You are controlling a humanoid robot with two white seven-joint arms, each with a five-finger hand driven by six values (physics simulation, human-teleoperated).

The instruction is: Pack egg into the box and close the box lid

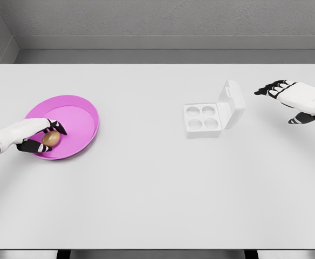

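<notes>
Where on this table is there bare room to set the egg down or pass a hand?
Bare: the wide stretch of table between the plate and the box, the whole near half, and the far strip. Crowded: the plate, where the left hand wraps the egg, and the gap between the open lid and the right hand.

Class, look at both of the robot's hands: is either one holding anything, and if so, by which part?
The left hand closes on the brown egg in the pink plate, fingers at its sides. The right hand holds nothing.
</notes>
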